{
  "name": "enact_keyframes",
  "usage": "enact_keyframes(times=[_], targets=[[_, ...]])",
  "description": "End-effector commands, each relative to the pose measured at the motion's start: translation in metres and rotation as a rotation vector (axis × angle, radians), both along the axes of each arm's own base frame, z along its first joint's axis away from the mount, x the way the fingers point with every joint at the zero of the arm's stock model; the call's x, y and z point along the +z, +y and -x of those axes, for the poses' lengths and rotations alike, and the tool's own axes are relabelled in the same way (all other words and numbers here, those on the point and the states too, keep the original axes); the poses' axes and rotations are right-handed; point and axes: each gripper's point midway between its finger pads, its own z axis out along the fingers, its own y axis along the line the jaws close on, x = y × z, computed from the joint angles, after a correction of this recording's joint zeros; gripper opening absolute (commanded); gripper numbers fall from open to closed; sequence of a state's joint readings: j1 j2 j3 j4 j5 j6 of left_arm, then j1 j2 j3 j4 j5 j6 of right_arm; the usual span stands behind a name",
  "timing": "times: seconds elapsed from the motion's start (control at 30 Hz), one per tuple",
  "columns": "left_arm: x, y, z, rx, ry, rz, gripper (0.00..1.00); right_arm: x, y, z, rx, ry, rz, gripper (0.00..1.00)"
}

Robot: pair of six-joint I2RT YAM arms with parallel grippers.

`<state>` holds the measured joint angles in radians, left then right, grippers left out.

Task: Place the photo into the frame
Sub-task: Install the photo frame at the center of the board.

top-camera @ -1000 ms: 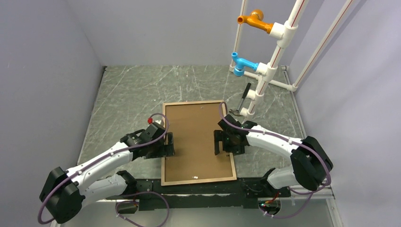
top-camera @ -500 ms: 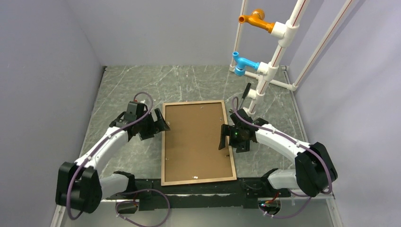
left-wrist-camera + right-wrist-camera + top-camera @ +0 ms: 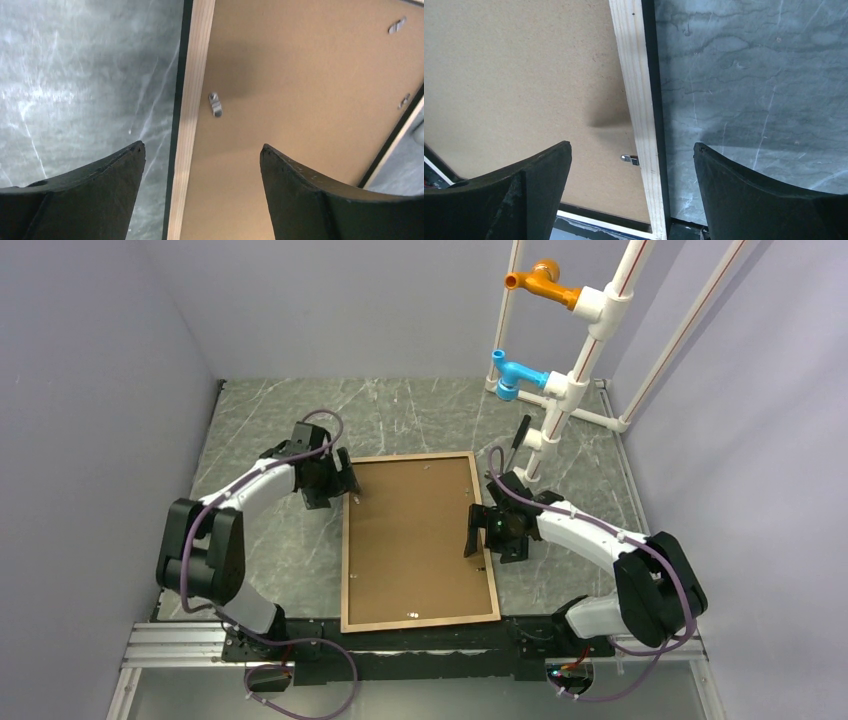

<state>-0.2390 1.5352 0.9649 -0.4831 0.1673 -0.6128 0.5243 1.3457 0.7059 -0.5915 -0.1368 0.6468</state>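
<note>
Left jaws: standing wide apart and gripping nothing; in the left wrist view the two dark fingers (image 3: 100, 192) are sitting on either side of the frame's left rail, clear of it.
Right jaws: also spread wide and holding nothing; the fingers (image 3: 764, 195) are straddling the frame's right rail, one over the board, one over the marble.
Frame (image 3: 346, 560): lying flat and back up on the tabletop (image 3: 270, 560) between the two arms, its pale wood rail (image 3: 192, 125) facing up and a black edge showing along the outside.
Backing board (image 3: 415, 540): filling the frame's opening, with small metal clips (image 3: 215, 104) sitting along the rail's inner edge.
Photo: hidden in all three views; whether it is lying under the board cannot be told.
Left arm (image 3: 255, 480): reaching to the frame's far left corner.
Right arm (image 3: 590, 535): reaching to the right rail, around the middle of its length.
Pipe rack (image 3: 570, 380): standing at the far right of the tabletop, carrying an orange fitting (image 3: 540, 280) and a blue one (image 3: 515, 373).
</note>
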Motion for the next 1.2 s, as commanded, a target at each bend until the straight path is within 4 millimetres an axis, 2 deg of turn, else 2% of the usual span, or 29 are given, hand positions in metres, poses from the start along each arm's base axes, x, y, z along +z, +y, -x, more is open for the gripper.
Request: enact_keyframes(times=[0.0, 0.23, 0.43, 0.57, 0.73, 0.8, 0.83, 1.0, 1.13, 1.17], targets=[[0.002, 0.000, -0.025, -0.009, -0.027, -0.088, 0.86, -0.004, 0.001, -0.001, -0.010, -0.012, -0.016, 0.93], [-0.019, -0.015, -0.027, -0.055, 0.026, -0.175, 0.71, -0.009, -0.002, 0.005, -0.017, 0.004, -0.017, 0.93], [-0.037, -0.008, -0.023, -0.042, 0.073, -0.276, 0.61, -0.010, -0.001, 0.006, -0.016, 0.007, -0.021, 0.93], [-0.047, -0.005, -0.021, -0.045, 0.094, -0.295, 0.47, -0.010, -0.001, 0.007, -0.015, 0.009, -0.022, 0.93], [-0.055, -0.005, -0.018, -0.053, 0.112, -0.297, 0.14, -0.010, -0.002, 0.009, -0.016, 0.010, -0.026, 0.93], [-0.056, -0.006, -0.017, -0.058, 0.115, -0.294, 0.02, -0.010, -0.002, 0.009, -0.015, 0.008, -0.025, 0.93], [-0.056, -0.006, -0.018, -0.059, 0.113, -0.290, 0.00, -0.010, -0.002, 0.009, -0.015, 0.009, -0.025, 0.93], [-0.051, -0.010, -0.019, -0.076, 0.088, -0.265, 0.00, -0.010, -0.003, 0.010, -0.016, 0.006, -0.025, 0.93], [-0.039, -0.016, -0.020, -0.098, 0.041, -0.224, 0.00, -0.010, -0.003, 0.011, -0.019, 0.009, -0.025, 0.93], [-0.034, -0.018, -0.020, -0.104, 0.029, -0.215, 0.04, -0.011, -0.004, 0.012, -0.019, 0.011, -0.023, 0.93]])
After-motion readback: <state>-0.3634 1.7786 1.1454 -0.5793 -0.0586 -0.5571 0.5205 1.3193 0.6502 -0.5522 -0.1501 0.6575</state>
